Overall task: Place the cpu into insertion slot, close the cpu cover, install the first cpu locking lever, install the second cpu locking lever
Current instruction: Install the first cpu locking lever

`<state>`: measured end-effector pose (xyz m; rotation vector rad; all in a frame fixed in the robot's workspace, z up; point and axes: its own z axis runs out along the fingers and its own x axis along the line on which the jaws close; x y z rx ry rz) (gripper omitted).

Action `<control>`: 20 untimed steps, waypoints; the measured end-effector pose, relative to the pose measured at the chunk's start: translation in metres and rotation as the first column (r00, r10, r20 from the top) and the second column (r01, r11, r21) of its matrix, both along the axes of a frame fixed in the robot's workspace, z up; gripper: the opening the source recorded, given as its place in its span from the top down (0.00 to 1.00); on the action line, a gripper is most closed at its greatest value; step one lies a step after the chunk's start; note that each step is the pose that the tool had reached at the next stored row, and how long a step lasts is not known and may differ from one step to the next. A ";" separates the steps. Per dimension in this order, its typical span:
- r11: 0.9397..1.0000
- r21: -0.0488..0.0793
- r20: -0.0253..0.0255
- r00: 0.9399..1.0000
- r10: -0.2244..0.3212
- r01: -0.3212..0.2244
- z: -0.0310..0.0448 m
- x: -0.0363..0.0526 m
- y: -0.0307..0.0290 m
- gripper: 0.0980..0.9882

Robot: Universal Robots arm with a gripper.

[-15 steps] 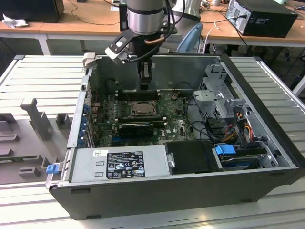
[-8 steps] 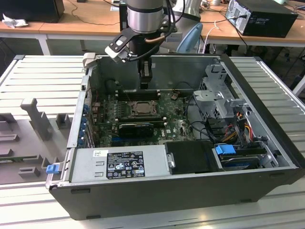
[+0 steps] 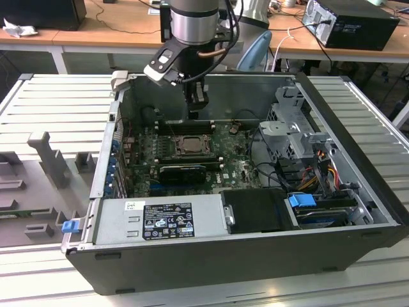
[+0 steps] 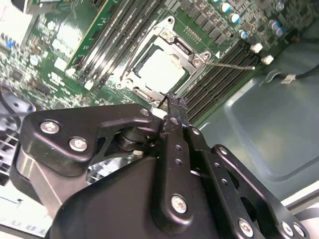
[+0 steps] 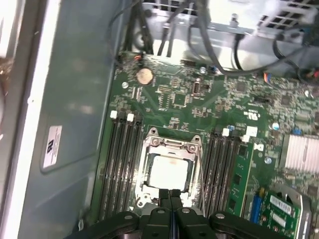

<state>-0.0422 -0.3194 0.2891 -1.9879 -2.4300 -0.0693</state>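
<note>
Tool (image 5: 170,195) is down inside the computer case (image 3: 255,256) with its two tips pressed together, and we can't see anything pinched between them. Right below the tips sits the insertion slot (image 5: 141,191), and the cpu (image 5: 169,172) is lying in it, pale face up. The cpu cover (image 5: 195,169) looks folded down around the chip, framing it, so to us the first two steps look done and it's the lever part that's open. In the second wrist view a thin metal lever (image 4: 232,64) sticks out from the slot's corner, off to one side of the tool and across the memory slots (image 4: 214,87), so we'd guess it's not latched.

What worries us: the tips are narrow and that lever is a skinny, springy-looking wire. If the tool pushes it off-centre, it could slip off and snap back. The tips would then land on the green board (image 5: 174,94) or the memory slots beside the tool. Also, if the chip isn't dead flat, clamping down could bend pins. We can't tell that from here.
</note>
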 end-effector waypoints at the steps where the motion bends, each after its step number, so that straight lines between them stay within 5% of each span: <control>1: 1.000 0.000 0.000 1.000 0.019 -0.019 0.0000 0.0000 0.0000 0.99; 5: 0.992 0.000 0.000 0.992 0.124 -0.124 -0.0001 0.0000 0.0000 0.99; 14: 0.955 0.000 0.000 0.955 0.296 -0.296 -0.0003 -0.0002 0.0000 0.99; 17: 0.936 0.000 0.000 0.936 0.353 -0.353 -0.0003 -0.0002 0.0000 0.99; 20: 0.910 0.000 0.000 0.910 0.416 -0.416 -0.0003 -0.0002 0.0000 0.99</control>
